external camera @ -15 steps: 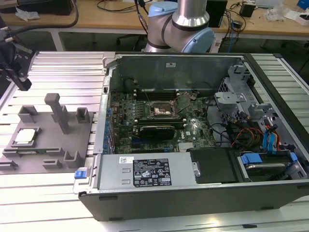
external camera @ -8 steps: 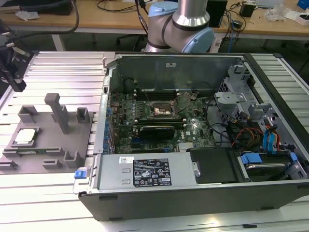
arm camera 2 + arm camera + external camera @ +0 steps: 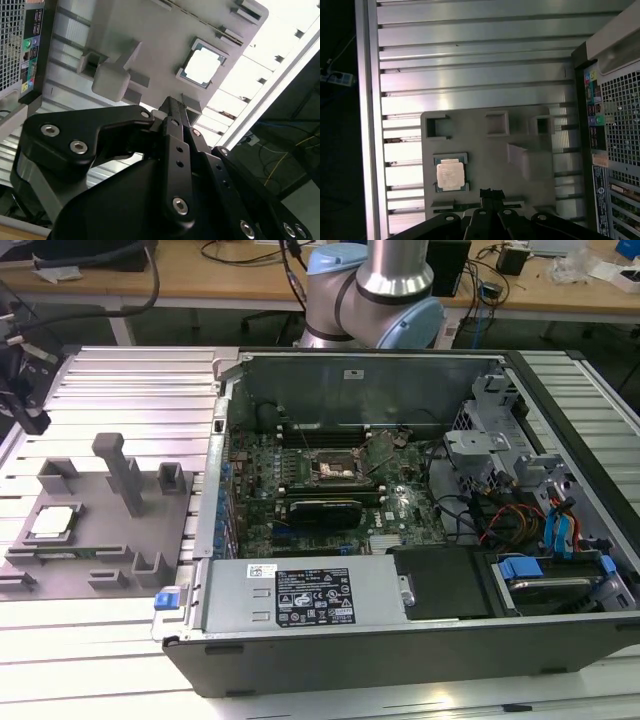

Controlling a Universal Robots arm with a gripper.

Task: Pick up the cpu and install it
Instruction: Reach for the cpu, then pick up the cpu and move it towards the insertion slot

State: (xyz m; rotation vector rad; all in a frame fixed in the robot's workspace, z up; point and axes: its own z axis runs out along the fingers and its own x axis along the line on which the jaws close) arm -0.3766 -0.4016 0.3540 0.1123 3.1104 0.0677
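Observation:
The cpu (image 3: 52, 523) is a pale silver square chip lying flat in a recess of the grey fixture plate (image 3: 100, 540), at the exterior view's left. Both wrist views look down on it: the cpu (image 3: 450, 174) (image 3: 202, 64) rests on the fixture plate (image 3: 485, 150) (image 3: 150, 30). My gripper (image 3: 491, 194) (image 3: 172, 105) hangs well above the plate and off to one side of the chip, not touching it. Its fingers look pressed together with nothing between them. Inside the open computer case, the dark square socket (image 3: 330, 468) sits on the motherboard.
A tall grey post (image 3: 122, 472) (image 3: 520, 157) and several low blocks rise from the fixture plate. The open computer case (image 3: 400, 540) (image 3: 615, 125) lies beside it on the slatted aluminium table (image 3: 130, 380), with its power supply (image 3: 310, 595) along the near wall.

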